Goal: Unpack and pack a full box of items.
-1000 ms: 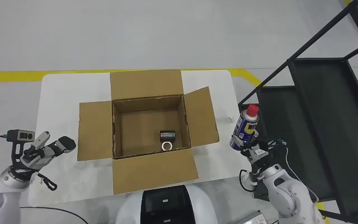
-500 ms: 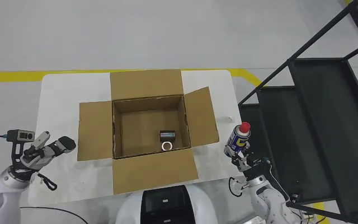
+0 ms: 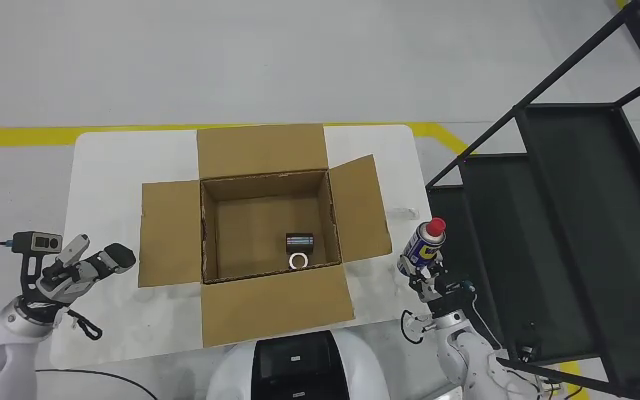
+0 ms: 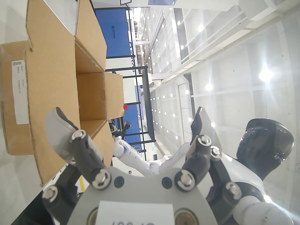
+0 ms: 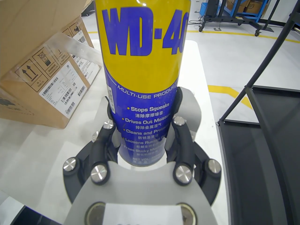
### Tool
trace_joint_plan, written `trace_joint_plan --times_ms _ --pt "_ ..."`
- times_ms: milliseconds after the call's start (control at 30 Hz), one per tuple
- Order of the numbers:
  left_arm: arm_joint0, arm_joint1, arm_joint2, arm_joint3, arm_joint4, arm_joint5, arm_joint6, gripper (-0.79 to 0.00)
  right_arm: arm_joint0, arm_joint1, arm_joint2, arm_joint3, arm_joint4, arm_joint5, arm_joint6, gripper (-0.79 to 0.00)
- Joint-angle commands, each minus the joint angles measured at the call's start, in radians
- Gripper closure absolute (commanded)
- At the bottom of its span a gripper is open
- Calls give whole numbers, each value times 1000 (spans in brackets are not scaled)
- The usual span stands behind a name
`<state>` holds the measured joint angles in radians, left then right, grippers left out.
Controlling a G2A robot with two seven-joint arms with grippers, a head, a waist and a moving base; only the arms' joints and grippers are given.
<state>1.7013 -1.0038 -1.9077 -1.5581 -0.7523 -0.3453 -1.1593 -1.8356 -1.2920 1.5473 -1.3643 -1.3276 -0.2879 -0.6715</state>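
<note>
Over the last second the spray can [image 3: 422, 250] has sunk and drifted toward 7 o'clock in the top view, ending about over the right edge of the white table [image 3: 110, 170]. The left arm has not shifted.

The right gripper [image 5: 147, 115] is clamped around the can's lower body, with its fingers [image 5: 187, 111] pressed to either side. The can stands upright with its red cap on top, so its long axis is vertical. From the can, the open cardboard box [image 3: 170, 235] lies at 9 o'clock, its side flap near. Seen from the box centre, the can sits at about 3 o'clock.

The left gripper [image 4: 130, 120] is spread wide and holds nothing. It is off the box's 8 o'clock corner, well apart from the can. A dark roll [image 3: 299, 242] and a white ring [image 3: 298, 261] lie on the box floor.

The right arm is the nearer one. Its next move is likely to stand the can on the table strip, which calls for a straight, level descent.
</note>
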Motion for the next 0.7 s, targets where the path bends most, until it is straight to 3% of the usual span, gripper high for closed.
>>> trace_joint_plan --times_ms 0,300,667 --pt "0 0 0 0 0 0 0 -785 0 0 0 0 0 0 0 0" --pt "0 0 0 0 0 0 0 -785 15 -2 -8 27 -6 32 1 0" --pt "0 0 0 0 0 0 0 -785 136 -24 -85 270 28 94 -133 0"
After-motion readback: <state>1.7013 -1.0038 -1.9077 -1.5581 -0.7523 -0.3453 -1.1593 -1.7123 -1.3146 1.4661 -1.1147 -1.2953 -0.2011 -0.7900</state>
